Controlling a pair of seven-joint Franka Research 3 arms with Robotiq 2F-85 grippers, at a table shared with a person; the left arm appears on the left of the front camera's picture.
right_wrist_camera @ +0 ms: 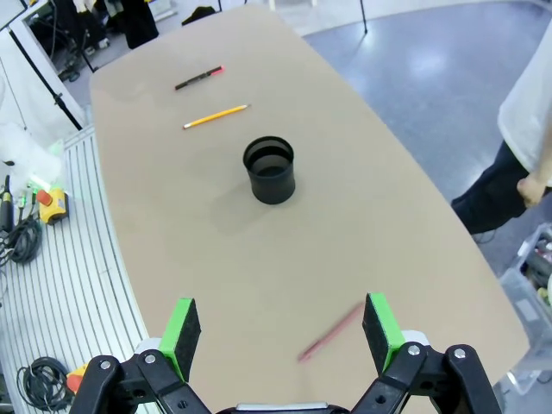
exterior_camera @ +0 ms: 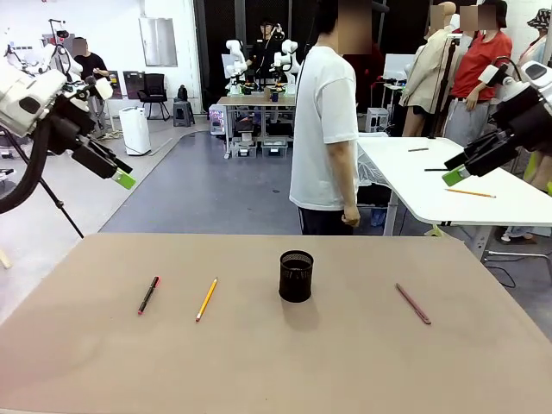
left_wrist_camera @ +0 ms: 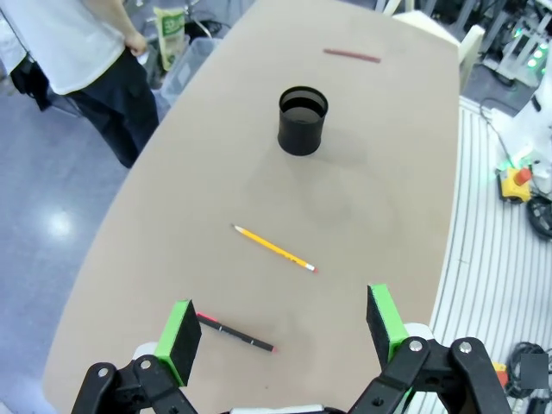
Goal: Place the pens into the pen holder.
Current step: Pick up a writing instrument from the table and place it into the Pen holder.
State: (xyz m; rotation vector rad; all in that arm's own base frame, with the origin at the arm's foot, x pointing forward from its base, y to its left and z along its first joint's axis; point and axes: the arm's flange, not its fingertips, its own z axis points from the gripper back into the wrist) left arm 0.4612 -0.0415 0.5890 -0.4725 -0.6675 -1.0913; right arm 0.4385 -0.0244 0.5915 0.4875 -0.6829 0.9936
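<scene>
left gripper (left_wrist_camera: 285, 332) and right gripper (right_wrist_camera: 280, 332) both wide open holding nothing, and the black pen (left_wrist_camera: 235, 332) sits below the left one, lying roughly finger to finger.

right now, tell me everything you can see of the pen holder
The pen holder is a small black cylindrical cup with what looks like wire-mesh walls and an open round top. It stands upright near the middle of the tan table. Nothing sticks out of it, and the wrist views show a dark inside with no pen in it. Nothing touches it: the yellow pencil lies apart on the robot's left, a dull red pen apart on its right.
</scene>
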